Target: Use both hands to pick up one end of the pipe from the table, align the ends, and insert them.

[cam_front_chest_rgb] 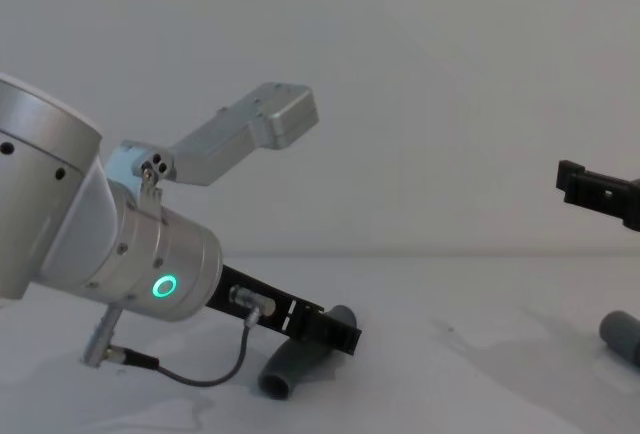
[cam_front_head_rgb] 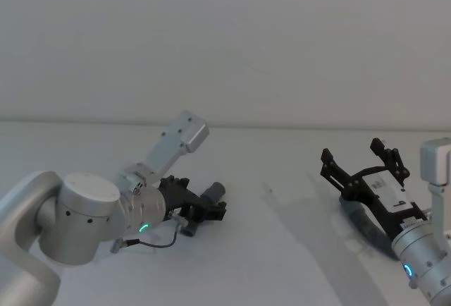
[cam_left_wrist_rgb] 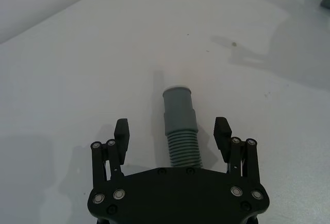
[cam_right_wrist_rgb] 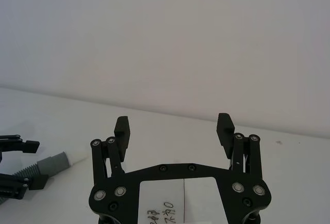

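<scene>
On the table (cam_front_head_rgb: 282, 249), sleeve (cam_left_wrist_rgb: 178, 108) half-hidden inside spread left gripper (cam_left_wrist_rgb: 171, 131); right gripper (cam_right_wrist_rgb: 174, 127) spread too.

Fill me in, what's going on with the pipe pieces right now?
The left gripper is down at the table, its fingers open on either side of the ribbed grey sleeve, which lies flat and ungripped. The right gripper hangs open above the table on the right, holding nothing. The other grey pipe piece lies on the table near it. Neither piece is lifted, so the ends are not yet joined.
</scene>
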